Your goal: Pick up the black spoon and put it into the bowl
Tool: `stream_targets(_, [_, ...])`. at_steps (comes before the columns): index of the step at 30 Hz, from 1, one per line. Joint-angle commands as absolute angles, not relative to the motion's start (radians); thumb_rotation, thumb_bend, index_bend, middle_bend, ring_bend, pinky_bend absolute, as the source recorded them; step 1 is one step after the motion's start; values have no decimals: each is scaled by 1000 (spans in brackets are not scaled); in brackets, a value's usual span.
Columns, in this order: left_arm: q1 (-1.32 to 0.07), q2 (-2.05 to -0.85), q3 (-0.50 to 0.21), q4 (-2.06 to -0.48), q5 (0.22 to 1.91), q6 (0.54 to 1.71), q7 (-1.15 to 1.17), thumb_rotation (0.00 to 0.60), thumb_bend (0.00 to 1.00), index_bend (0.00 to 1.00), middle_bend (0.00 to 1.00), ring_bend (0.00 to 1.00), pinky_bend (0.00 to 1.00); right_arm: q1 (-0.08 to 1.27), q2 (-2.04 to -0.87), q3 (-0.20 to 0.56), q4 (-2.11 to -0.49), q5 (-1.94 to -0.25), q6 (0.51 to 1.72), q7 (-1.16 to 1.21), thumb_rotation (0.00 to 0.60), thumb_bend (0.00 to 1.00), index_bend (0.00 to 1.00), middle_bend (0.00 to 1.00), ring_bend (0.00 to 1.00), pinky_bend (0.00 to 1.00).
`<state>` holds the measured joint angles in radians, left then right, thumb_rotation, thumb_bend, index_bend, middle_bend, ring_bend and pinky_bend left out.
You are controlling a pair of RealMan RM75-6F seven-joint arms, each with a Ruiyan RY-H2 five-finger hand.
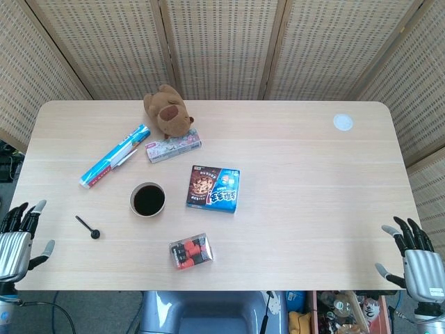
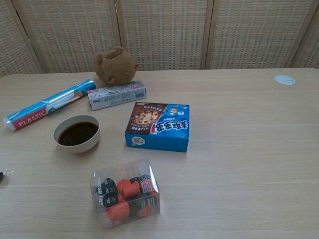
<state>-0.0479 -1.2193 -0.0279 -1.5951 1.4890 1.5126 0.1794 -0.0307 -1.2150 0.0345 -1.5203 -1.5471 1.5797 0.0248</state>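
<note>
A small black spoon [image 1: 88, 227] lies flat on the table near its left front corner. To its right stands the white bowl [image 1: 148, 200], dark inside, which the chest view shows too as the bowl [image 2: 77, 133]. My left hand [image 1: 17, 240] hangs off the table's left front edge, fingers spread, holding nothing, well left of the spoon. My right hand [image 1: 416, 259] is off the right front corner, also with fingers apart and nothing in it. In the chest view only a dark tip of the spoon [image 2: 1, 175] shows at the left edge; neither hand appears there.
A blue cookie box [image 1: 213, 188] lies right of the bowl. A clear box of red and black items [image 1: 190, 251] sits near the front edge. Behind are a plastic-wrap roll [image 1: 114, 156], a small carton [image 1: 173, 147], a brown plush toy [image 1: 167, 111] and a white disc [image 1: 342, 122].
</note>
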Motion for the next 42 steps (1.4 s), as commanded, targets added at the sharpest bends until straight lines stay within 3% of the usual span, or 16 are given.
stream_targets(1, [-62, -1201, -28, -1589, 1463, 1470, 206, 600, 349, 0, 541, 431, 474, -31, -1215, 34, -1520, -1546, 1579, 25, 600, 261, 274, 194, 49, 196])
stream_targets(4, [-80, -1173, -16, -1602, 1434, 1405, 250, 600, 349, 0, 708, 599, 573, -30, -1216, 34, -1519, -1546, 1577, 25, 600, 261, 275, 194, 49, 196])
stream_targets(7, [-107, -1129, 5, -1636, 1388, 1308, 319, 600, 358, 0, 775, 667, 600, -31, -1217, 34, -1519, -1544, 1576, 25, 600, 261, 274, 194, 49, 196])
stream_targets(12, [-165, -1071, 29, -1707, 1280, 1129, 391, 600, 461, 2, 816, 704, 604, -33, -1216, 34, -1518, -1539, 1575, 26, 600, 262, 274, 194, 49, 196])
stream_targets(16, [-225, -1032, 41, -1750, 1175, 986, 433, 600, 482, 1, 821, 710, 604, -35, -1215, 34, -1516, -1536, 1575, 27, 600, 261, 274, 194, 49, 196])
stream_targets(22, [-295, -1040, 49, -1747, 1064, 876, 473, 600, 486, 1, 828, 716, 604, -42, -1215, 32, -1513, -1530, 1578, 30, 600, 261, 275, 194, 50, 196])
stream_targets(33, [-384, -1117, 71, -1663, 937, 773, 508, 600, 487, 1, 833, 718, 605, -53, -1215, 31, -1505, -1521, 1584, 37, 600, 261, 274, 194, 49, 196])
stream_targets(42, [-423, -1177, 91, -1638, 904, 780, 529, 600, 487, 2, 832, 718, 605, -64, -1213, 31, -1502, -1515, 1592, 42, 600, 261, 275, 194, 49, 196])
